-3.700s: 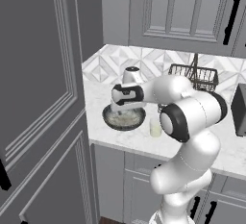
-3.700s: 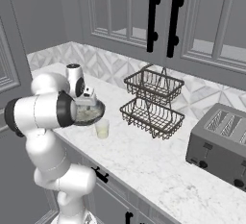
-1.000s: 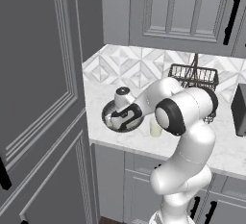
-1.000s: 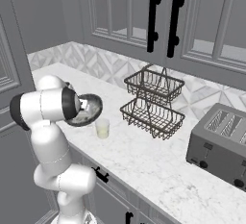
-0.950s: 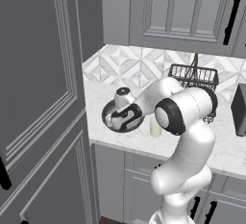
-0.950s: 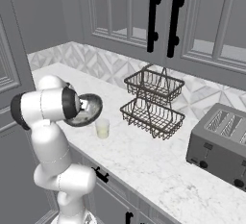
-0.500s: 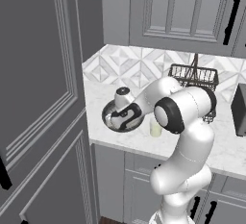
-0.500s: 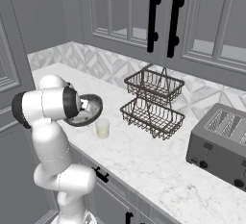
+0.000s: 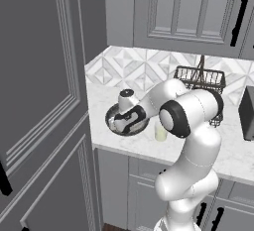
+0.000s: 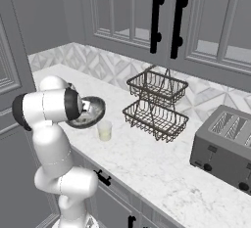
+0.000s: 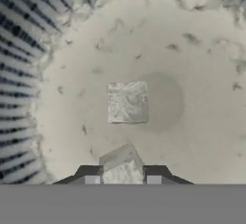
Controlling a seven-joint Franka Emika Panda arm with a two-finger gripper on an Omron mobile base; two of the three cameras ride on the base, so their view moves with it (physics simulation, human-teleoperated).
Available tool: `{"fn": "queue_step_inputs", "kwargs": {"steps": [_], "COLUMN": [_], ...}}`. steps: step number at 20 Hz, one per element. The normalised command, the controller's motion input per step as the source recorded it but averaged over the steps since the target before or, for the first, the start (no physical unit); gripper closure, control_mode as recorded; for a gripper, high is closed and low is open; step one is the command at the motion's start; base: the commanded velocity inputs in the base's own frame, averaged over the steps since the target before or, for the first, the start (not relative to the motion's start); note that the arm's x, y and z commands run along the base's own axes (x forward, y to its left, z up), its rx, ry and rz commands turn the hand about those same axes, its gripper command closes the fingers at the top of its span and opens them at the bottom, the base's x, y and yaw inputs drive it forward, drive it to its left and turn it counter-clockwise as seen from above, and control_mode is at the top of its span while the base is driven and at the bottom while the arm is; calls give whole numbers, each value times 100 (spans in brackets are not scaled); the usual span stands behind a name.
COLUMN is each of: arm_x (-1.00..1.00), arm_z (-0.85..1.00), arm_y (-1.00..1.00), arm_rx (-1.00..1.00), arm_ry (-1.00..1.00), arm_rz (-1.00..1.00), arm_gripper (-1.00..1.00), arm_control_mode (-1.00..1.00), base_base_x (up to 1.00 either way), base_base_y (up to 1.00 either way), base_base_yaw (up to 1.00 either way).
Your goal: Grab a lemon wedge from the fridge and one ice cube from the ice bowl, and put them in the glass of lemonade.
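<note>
Since the earlier frame the claw (image 11: 120, 177) has dropped into the ice bowl (image 9: 115, 126) and narrowed around an ice cube (image 11: 121, 166), another cube (image 11: 127, 102) just beyond; the glass of lemonade (image 10: 104, 130) beside the bowl awaits ice, lemon unaccounted for.

Light: even, soft and flat.
Shadows: faint round patch inside the ice bowl (image 11: 192, 50).
Sharpness: base views slightly soft; hand view blurry.

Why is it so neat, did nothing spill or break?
Nothing stands out. The glass stands upright beside the bowl, with no puddle on the counter. The ice cubes lie inside the bowl, and the gripper sits around one.
</note>
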Motion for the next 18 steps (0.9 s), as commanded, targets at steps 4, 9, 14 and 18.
{"fn": "queue_step_inputs", "kwargs": {"steps": [4,9,14,18], "arm_x": [-6,-24,-21,-22], "arm_z": [4,51,60,34], "arm_y": [0,-5,0,0], "arm_rx": [0,0,8,10], "arm_ry": [0,-6,-10,-9], "arm_rz": [-1,-2,0,0], "arm_gripper": [100,100,100,100], "arm_control_mode": [-100,-100,-100,-100], "base_base_x": [0,0,0,0], "base_base_y": [0,0,0,0], "base_base_yaw": [0,0,0,0]}}
